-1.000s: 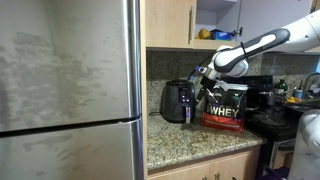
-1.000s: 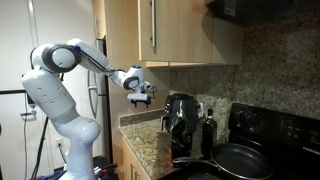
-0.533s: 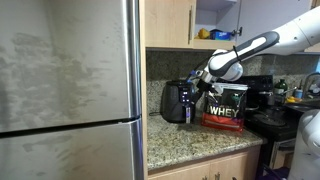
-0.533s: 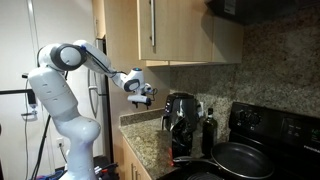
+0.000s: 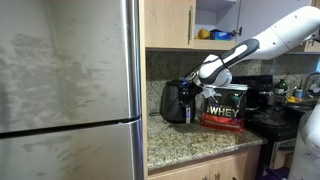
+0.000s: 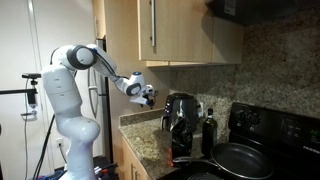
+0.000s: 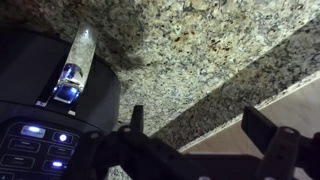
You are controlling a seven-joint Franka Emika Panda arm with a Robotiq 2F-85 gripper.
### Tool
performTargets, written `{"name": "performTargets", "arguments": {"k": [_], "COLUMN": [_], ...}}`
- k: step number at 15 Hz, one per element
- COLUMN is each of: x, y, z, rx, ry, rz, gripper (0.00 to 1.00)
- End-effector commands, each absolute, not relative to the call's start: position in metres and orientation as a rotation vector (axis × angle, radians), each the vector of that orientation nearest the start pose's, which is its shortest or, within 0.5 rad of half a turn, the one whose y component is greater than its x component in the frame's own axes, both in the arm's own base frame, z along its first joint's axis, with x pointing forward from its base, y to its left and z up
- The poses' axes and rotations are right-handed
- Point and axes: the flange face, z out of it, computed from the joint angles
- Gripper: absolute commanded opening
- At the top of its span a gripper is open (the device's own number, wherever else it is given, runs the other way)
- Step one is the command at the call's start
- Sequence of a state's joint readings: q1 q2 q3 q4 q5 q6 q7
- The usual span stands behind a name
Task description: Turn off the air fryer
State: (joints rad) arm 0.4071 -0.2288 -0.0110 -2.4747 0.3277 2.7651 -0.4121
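The gripper (image 7: 200, 140) is spread wide and empty: in the wrist view its 2 dark fingers (image 7: 135, 122) stand far apart at the bottom of the picture, with speckled granite counter (image 7: 210, 50) and a strip of pale wood showing between them, and they touch nothing. The air fryer (image 7: 40, 90) fills the left of that view, off to the side of the open jaws; its lit control panel (image 7: 38, 145) glows with small blue-white buttons, and a shiny handle (image 7: 75, 65) sticks out from its front. In an exterior view the gripper (image 5: 196, 80) hangs in the air in front of the air fryer (image 5: 177, 102), which stands on the counter (image 5: 190, 142) between the steel refrigerator (image 5: 65, 90) and the black-and-red bag (image 5: 226, 107) with white lettering, close against the bag. In an exterior view from the stove end the gripper (image 6: 148, 96) floats over the counter edge, near the air fryer (image 6: 180, 112) but apart from it. Compared with 1 second ago, the gripper has slid sideways and slightly down, away from above the bag and closer to the air fryer, and the arm's elbow has swung with it; the air fryer and bag have not moved.
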Motion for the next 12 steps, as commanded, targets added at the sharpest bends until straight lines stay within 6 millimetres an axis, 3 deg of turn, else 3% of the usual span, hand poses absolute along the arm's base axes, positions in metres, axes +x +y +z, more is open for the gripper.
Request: {"name": "performTargets", "arguments": {"k": [1,4,5,9,12], "x": [0.481,0.502,0.483,0.497,0.522], "y": [0.155,0.137,0.142,0.135,0.141], "z": [0.420,0.416,0.422,0.414,0.401], "rx": [-2.780,-2.749,-2.756,-2.761,-2.755], "ry": [-0.557,-0.301,-0.420,-0.332,-0.259], "rz": [-0.816,-0.916,-0.870,-0.900,-0.911], "gripper": [1.00,1.00,1.00,1.00,1.00]}}
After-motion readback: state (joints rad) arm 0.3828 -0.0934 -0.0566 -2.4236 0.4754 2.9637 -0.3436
